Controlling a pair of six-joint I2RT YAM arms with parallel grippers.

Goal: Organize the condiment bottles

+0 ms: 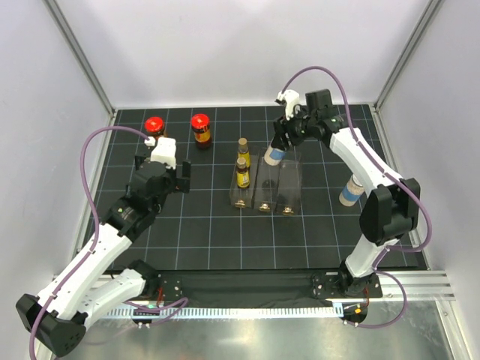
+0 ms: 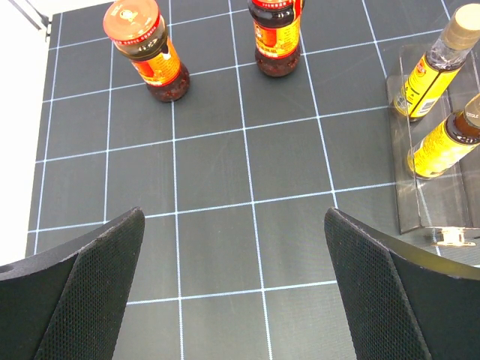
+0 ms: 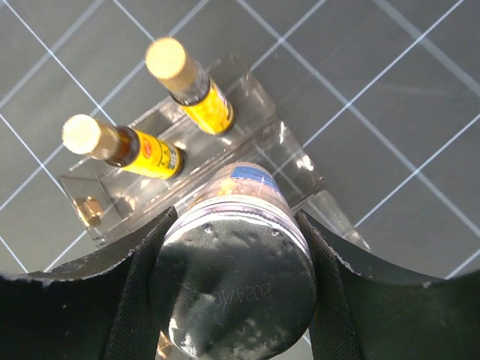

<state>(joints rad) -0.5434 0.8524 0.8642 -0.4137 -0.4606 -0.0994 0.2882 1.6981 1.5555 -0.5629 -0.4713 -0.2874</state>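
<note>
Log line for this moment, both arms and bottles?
left gripper: open, empty | right gripper: shut on white blue-labelled bottle above clear rack | yellow-labelled bottles: two racked | red-capped jars: unracked

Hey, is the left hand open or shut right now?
Open. The left hand has its fingers wide apart in its wrist view, with nothing between them.

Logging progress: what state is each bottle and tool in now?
Amber jars: upright, outside rack.
Yellow-labelled bottles: in rack's leftmost slot.
Held white bottle: gripped, above rack.
Other white bottle: upright, outside rack.
Left tool: open, empty.
Right tool: shut on held white bottle.
</note>
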